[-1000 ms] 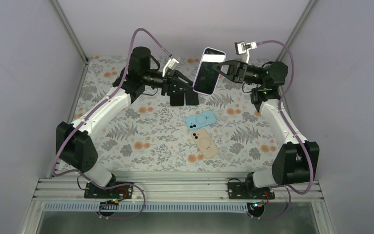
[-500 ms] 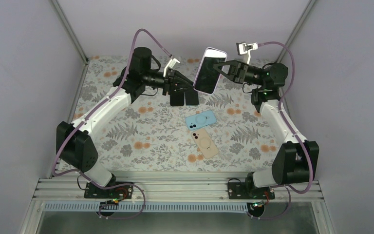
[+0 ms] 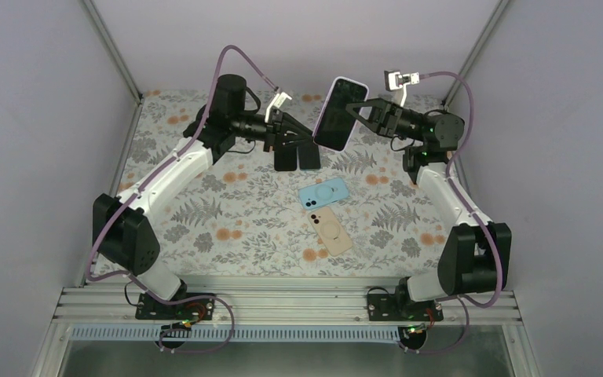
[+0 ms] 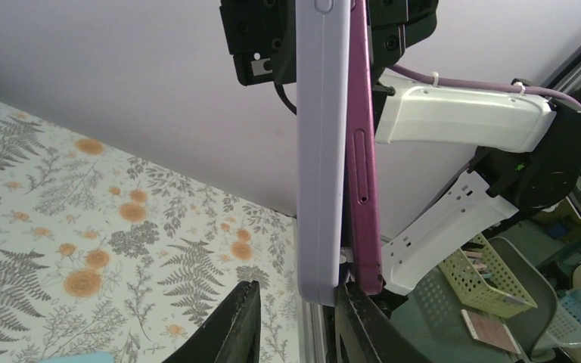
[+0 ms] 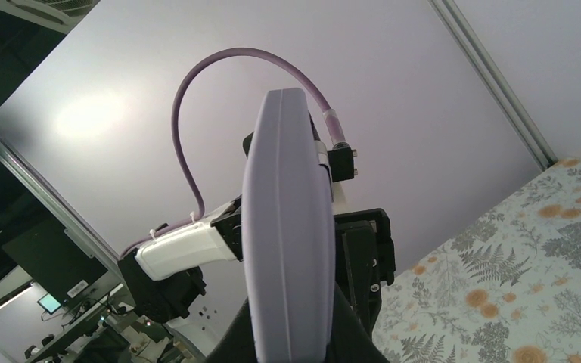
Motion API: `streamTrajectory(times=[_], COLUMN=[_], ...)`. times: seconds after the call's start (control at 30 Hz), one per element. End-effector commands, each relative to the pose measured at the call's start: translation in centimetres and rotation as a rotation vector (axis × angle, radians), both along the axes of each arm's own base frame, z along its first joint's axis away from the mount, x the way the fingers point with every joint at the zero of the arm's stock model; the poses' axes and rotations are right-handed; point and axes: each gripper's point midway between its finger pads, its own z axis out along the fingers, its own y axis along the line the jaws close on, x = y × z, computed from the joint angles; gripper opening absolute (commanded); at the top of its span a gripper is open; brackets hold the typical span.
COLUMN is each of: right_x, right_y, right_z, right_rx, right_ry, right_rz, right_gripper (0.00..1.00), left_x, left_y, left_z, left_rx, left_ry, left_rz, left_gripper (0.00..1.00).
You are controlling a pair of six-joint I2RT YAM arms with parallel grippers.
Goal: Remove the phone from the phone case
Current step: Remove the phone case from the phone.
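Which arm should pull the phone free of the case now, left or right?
Left. The right gripper is shut on the lavender case, holding it up, so it is busy. The left gripper, jaws open, straddles the lower end, where the magenta phone already stands off the case.

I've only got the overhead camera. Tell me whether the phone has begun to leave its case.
Observer: Yes. The left wrist view shows the magenta phone splayed off the lilac case at the lower end, together at the top.
Operator: Report the left gripper.
Observer: The left gripper has its fingers apart around the case's lower end, with a gap beside one.
Operator: Now the right.
Observer: The right gripper is clamped on the case, whose lilac edge stands upright in the middle of its wrist view.
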Motion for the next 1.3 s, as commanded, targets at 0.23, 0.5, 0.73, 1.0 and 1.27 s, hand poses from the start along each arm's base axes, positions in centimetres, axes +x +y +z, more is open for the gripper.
streamTrajectory(times=[0.23,0.5,0.73,1.0,1.27], right_x=[-5.2,-6.8,-7.9,-8.5,-7.3], right_y=[3.1,4.2,4.7,5.7,7.7], right_z=[0.1,-1.6,-3.0,-4.7,-6.2], right_rx=[-0.027,-0.073,-0.103,-0.139,-0.199], right_ry=[-0.043,-0.054,-0.047,-0.056,-0.042], right_rz=[0.181,0.257,0.301,0.354,0.367], right_gripper=[0.04,0.04,0.04,0.04,0.04], left_x=[5.3,5.5,4.9,4.0,1.9], left_y=[0.2,0.3,0.1,-0.2,-1.1], left_z=[-2.3,-1.3,0.1,1.0,1.4], left_rx=[0.086,0.076,0.048,0.011,-0.021], left_ry=[-0.011,-0.044,-0.072,-0.064,-0.054], left_rz=[0.219,0.223,0.19,0.123,0.028], left_gripper=[0.27,0.26,0.27,0.27,0.27])
